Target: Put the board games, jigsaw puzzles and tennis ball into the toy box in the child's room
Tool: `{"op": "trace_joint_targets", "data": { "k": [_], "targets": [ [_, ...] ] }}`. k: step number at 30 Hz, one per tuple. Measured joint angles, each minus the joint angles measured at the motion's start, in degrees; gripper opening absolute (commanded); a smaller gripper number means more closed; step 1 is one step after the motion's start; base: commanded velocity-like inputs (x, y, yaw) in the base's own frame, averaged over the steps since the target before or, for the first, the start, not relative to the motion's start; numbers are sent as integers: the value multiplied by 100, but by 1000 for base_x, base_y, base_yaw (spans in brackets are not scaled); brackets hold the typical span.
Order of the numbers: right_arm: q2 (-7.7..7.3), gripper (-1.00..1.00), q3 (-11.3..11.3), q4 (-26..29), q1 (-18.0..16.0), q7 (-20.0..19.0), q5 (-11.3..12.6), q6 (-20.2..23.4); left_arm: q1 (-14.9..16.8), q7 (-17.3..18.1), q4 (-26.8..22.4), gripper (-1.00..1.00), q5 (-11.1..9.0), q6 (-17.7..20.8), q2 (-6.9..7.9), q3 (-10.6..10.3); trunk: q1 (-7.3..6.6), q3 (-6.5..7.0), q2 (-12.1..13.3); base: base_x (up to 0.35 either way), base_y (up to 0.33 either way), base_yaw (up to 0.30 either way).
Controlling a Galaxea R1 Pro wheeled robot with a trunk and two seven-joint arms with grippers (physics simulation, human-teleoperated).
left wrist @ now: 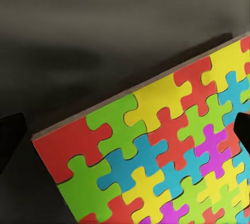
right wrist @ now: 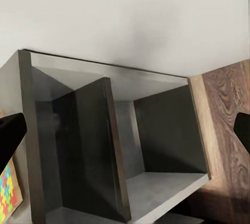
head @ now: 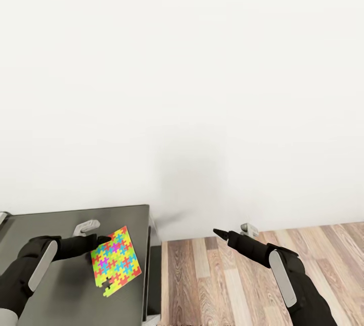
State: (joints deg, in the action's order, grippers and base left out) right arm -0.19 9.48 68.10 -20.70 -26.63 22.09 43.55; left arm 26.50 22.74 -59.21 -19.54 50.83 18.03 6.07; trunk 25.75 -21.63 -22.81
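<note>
A multicoloured jigsaw puzzle [head: 116,261] lies at an angle over the top of a dark-grey side desk [head: 60,295], close to its right edge. My left gripper [head: 102,241] is at the puzzle's far-left edge, open. In the left wrist view the puzzle [left wrist: 156,151] spans the gap between the fingertips [left wrist: 10,135], and one fingertip overlaps its face. I cannot tell whether they touch. My right gripper [head: 218,235] hangs open and empty over the wooden floor, right of the desk. The toy box, the table, the bed and the other toys are out of view.
A plain white wall [head: 202,88] stands close ahead. The side desk has open dark shelf compartments [right wrist: 156,140] in its right end. Wood-plank floor [head: 227,290] stretches to the right of the desk. A strip of the puzzle [right wrist: 8,193] shows beside the shelves.
</note>
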Motion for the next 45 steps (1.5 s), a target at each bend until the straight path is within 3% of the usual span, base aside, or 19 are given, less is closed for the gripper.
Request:
{"op": "trace_joint_targets", "data": {
  "k": [19, 24, 29, 45],
  "targets": [
    [1, 100, -142, -3, 0, 15, -9, -16, 5, 31, -34, 100, -29, 18, 26, 1, -3, -55, -4, 0, -4, 0],
    [1, 100, -147, 0, 1, 16, -9, -14, 8, 6, -47, 100, 136, -34, 30, 11, -2, -55, -3, 0, -124, 0],
    [2, 100, -149, -2, 0, 16, -9, -14, 8, 19, -33, 100, 42, -23, 34, 12, -1, -55, -3, 0, -135, 0],
    [0, 100, -147, -3, 0, 15, -9, -15, 5, 29, -37, 100, 1, -1, 36, 10, -1, -55, -2, -17, -84, 0]
  ]
}}
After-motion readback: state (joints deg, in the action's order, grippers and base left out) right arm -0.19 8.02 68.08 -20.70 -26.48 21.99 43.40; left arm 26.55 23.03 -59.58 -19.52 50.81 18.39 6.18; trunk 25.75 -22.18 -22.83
